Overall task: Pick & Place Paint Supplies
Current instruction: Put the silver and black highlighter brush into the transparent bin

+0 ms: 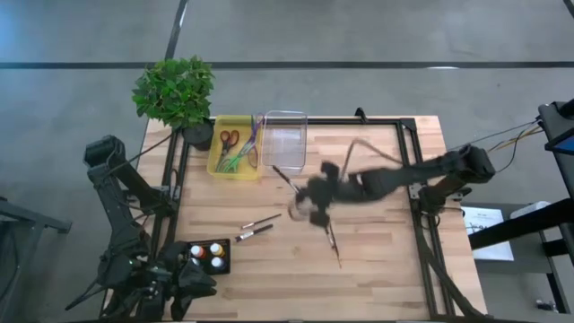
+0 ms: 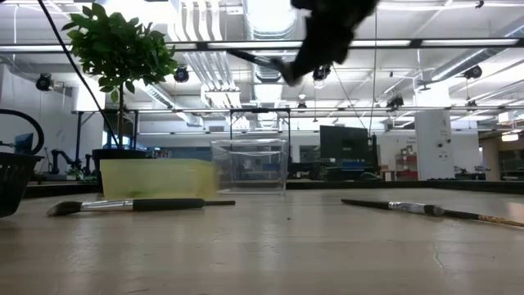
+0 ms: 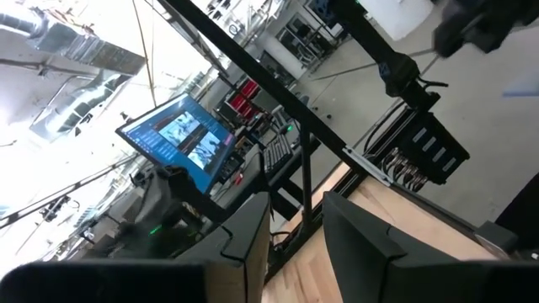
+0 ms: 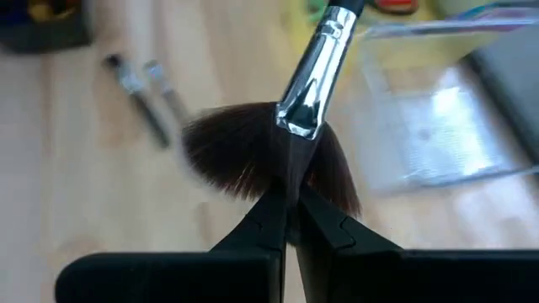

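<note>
My right gripper (image 1: 314, 205) hangs over the middle of the table, shut on a fan-headed paintbrush (image 4: 313, 80) with a silver ferrule. The brush's dark handle (image 1: 285, 178) points toward the clear box (image 1: 285, 139). In the low view the brush (image 2: 250, 57) is high above the wood. Two thin brushes (image 1: 256, 229) and a third one (image 1: 334, 242) lie flat on the table. Small paint bottles (image 1: 206, 254) stand in a black holder at the near left. My left gripper (image 3: 296, 210) waits at the table's near-left corner, open, holding nothing. My right gripper pinches the fan of dark bristles (image 4: 278, 172) between its two fingertips, just below the ferrule. The hairs spread out on both sides of the fingers (image 4: 328, 223). The fingers slant down from the table's right side, roughly in line with the brush. The brush is lifted clear of the table, its handle pointing away from the gripper.
A yellow tray (image 1: 224, 166) holding scissors stands beside the clear box at the far left of the table. A potted plant (image 1: 175, 90) sits at the far left corner. Bare wood lies at the near right.
</note>
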Tool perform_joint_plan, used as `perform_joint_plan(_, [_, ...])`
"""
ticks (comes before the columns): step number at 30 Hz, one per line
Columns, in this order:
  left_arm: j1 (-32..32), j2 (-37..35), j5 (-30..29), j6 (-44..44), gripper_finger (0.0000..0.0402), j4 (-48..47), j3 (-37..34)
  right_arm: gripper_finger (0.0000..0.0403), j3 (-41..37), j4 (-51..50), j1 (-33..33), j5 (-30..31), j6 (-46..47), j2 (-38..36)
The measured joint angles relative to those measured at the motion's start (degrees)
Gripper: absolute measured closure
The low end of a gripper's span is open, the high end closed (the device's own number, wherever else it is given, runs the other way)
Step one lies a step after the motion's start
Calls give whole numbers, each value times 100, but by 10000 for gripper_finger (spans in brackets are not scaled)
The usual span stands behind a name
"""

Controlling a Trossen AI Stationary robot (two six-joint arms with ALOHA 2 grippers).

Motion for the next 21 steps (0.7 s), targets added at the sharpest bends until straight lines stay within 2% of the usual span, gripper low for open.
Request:
perform_joint_plan(6, [0,0,0,0,285,16,-1,395,856,-292,-1820,-1682,-246,270])
perform_joint_plan(10, [0,0,0,-2,285,17,0,395,1192,-486,-2706,-2403,-230,593])
perform_joint_plan(14, [0,0,2,-2,285,18,-1,395,1384,-453,-3064,-3071,-277,1090])
perform_joint_plan(21, [0,0,1,-111,285,20,0,395,1925,-549,-3104,-3112,-408,1875])
